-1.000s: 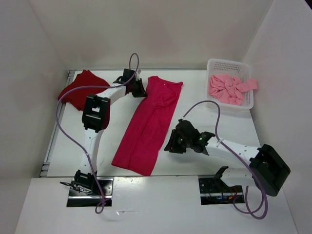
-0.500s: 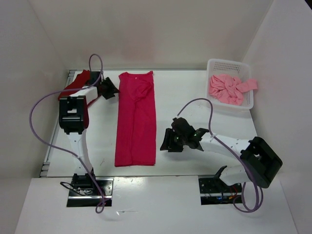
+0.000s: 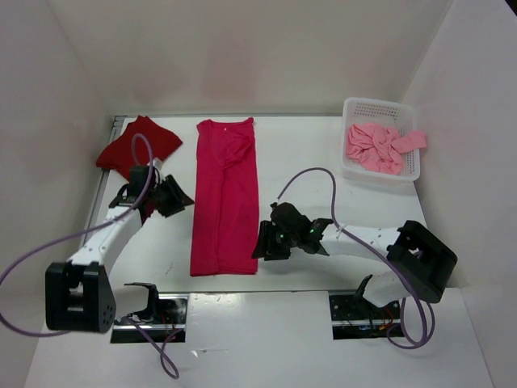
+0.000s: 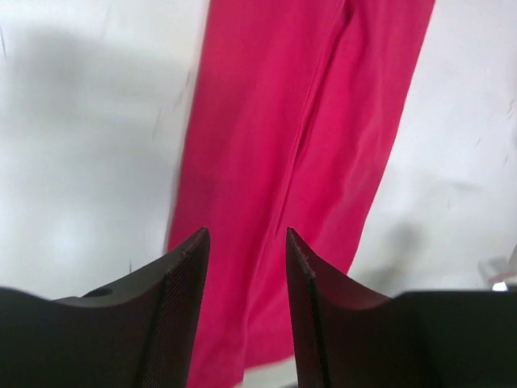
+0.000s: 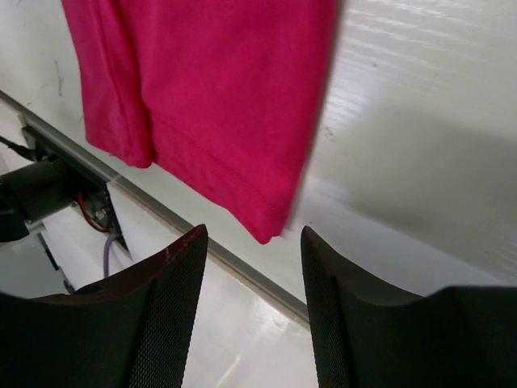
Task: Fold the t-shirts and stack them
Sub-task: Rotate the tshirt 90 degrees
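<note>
**Two Open Grippers Flanked a Folded Crimson Shirt**

We saw the left gripper (image 3: 182, 200) with its jaws parted about halfway and nothing between them. The bright crimson-pink t-shirt (image 3: 225, 198) lay directly ahead of its fingertips. That shirt was folded lengthwise into a long, narrow strip on the white desk (image 3: 307, 162). Its collar end lay well beyond both grippers, and its hem lay toward the arm bases.

On the strip's other side, the right gripper (image 3: 260, 245) pointed at the long edge near the hem. Its jaws were about half open and they too were empty. In the right wrist view, the corner of the stitched hem lay just past the fingertips, in line with the gap between the jaws and clear of both fingers. We could not tell how high either gripper stood above the cloth.

The dark red t-shirt (image 3: 137, 145) lay folded in a compact square behind the left gripper, on the side away from the crimson strip, and the arm's purple cable (image 3: 148, 153) looped over it.

The light salmon pink t-shirt (image 3: 376, 147) sat crumpled in a white perforated basket (image 3: 380, 107), well apart from the right gripper and behind it. One end of it spilled over the basket's outer rim.
</note>
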